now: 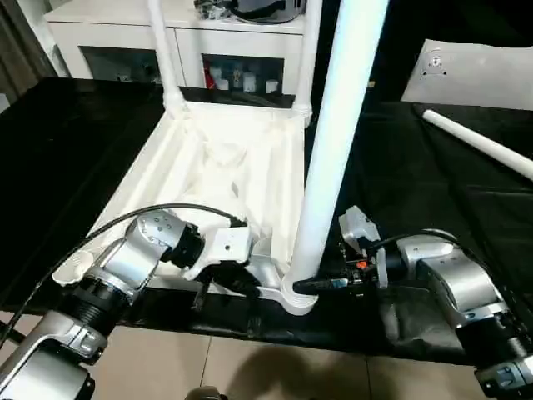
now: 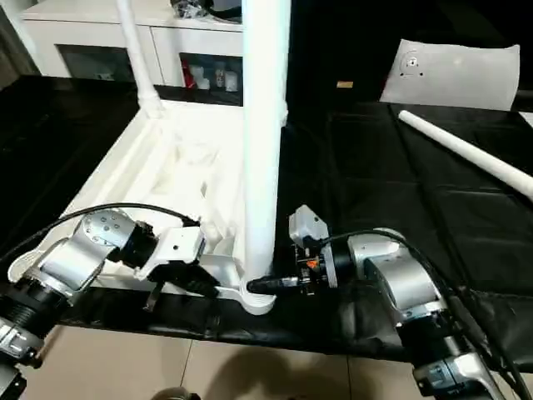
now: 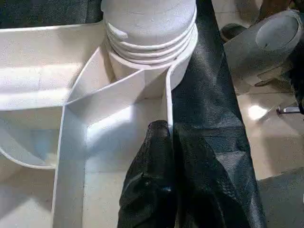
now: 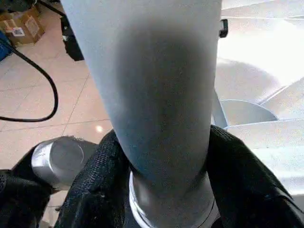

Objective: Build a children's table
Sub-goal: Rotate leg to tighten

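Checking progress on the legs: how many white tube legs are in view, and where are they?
4. Two stand in the tabletop's far corner sockets, one stands in the near corner socket between the right gripper's fingers, one lies loose on the black surface.

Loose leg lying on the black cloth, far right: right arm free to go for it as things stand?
Probably not yet. The right gripper has its jaws around the base of the upright leg at the tabletop corner socket. The loose leg lies unobstructed on the black cloth, so the path looks free once it lets go.

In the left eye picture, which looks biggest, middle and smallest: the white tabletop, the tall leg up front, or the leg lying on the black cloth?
1. Tabletop
2. Upright front leg, though nearness to the camera swells it
3. Lying leg, partly cut off at the edge
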